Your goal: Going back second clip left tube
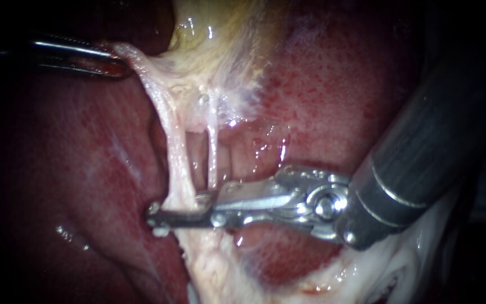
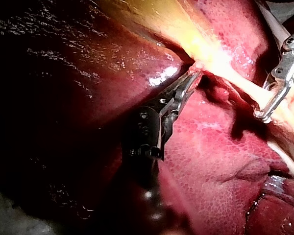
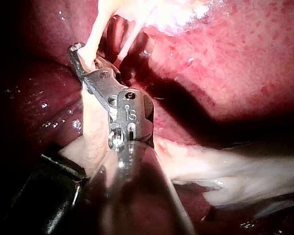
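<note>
Right instrument (image 1: pixel 175 208), jaws parted, straddles left tube (image 1: pixel 176 163).

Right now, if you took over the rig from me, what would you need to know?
Left instrument: jaws shut on pale tissue, held taut.
Right instrument: jaws open, left tube between them.
Done: unclear; I can make out no clip on the tube.
Left: back the right instrument off the tube.
</note>
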`<state>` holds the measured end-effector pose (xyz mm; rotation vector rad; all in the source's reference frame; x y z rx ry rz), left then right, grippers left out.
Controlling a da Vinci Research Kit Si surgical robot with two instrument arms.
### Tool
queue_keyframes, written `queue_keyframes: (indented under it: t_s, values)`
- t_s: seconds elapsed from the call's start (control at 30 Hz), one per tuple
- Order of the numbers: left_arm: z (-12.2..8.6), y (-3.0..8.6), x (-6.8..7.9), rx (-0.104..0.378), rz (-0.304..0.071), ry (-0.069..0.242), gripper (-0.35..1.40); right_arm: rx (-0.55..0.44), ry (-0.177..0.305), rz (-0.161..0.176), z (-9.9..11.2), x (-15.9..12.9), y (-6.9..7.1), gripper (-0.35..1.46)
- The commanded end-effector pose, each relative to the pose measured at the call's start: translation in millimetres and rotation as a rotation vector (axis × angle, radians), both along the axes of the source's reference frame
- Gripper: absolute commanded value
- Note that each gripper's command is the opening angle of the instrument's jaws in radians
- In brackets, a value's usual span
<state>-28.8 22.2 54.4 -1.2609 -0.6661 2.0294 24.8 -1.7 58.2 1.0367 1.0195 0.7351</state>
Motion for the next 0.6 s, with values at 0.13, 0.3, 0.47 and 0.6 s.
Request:
queue_keyframes:
  t_s: [0.13, 0.3, 0.47, 0.6]
  values:
    - [0.0, 0.0, 0.0, 0.000, 0.000, 0.000, -0.35, -0.124, 0.045, -0.021, 0.8, 0.5, 0.0, 0.28]
    - [0.0, 0.0, 0.1, 0.000, 0.000, 0.000, -0.35, -0.228, 0.028, 0.023, 2.2, 0.6, 0.4, 0.48]
    - [0.0, -0.1, 0.2, 0.000, 0.001, 0.000, -0.35, -0.324, 0.011, 0.025, 3.5, -0.9, 1.1, 0.50]
    - [0.0, -0.1, 0.3, 0.000, 0.001, -0.001, -0.35, -0.412, 0.017, -0.005, 4.0, -2.7, 1.3, 0.50]
